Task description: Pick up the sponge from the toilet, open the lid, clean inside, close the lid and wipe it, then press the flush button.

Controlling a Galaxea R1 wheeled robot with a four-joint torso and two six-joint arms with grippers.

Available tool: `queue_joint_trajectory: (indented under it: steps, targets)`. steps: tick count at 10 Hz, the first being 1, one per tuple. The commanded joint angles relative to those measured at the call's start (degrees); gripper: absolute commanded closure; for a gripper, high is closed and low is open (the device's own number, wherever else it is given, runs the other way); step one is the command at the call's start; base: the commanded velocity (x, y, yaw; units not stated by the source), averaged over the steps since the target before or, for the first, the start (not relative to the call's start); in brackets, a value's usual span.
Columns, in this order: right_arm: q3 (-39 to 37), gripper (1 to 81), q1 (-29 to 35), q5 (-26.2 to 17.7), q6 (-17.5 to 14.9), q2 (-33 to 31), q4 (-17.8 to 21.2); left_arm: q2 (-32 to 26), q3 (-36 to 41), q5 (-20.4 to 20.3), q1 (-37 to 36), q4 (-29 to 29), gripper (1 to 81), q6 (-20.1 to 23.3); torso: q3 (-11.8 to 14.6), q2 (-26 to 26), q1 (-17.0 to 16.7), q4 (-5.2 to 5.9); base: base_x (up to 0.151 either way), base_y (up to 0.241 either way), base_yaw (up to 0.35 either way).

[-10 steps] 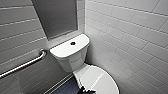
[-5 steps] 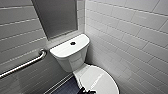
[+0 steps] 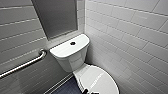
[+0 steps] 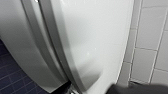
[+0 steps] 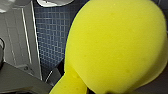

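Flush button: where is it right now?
Head view: the flush button sits mid tank top, between the grab bar on the picture's left and the tiled wall on its right, behind the shut lid.

Lid [image 3: 100, 79] front beyond head view's edge

head view | 1.0 s ago to now | no shift seen in toilet [image 3: 71, 53] or lid [image 3: 100, 80]
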Motion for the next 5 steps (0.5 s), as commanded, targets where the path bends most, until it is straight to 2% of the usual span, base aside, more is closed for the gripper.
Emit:
queue_joint_trajectory:
  steps: [1, 5]
  targets:
    - [0.7, 81.1, -0.1, -1.8, 0.3, -1.8, -1.6, 0.2, 1.9, -1.2, -7.6, 0.9, 1.0, 0.4, 0.0, 0.0, 0.0, 0.0, 0.0, 0.0, 0.0]
    - [0.5, 81.1, -0.4, -1.8, 0.3, -1.8, -1.6, -2.7, 4.6, -4.9, -11.0, 0.7, 1.0, -3.6, 0.0, 0.0, 0.0, 0.0, 0.0, 0.0, 0.0]
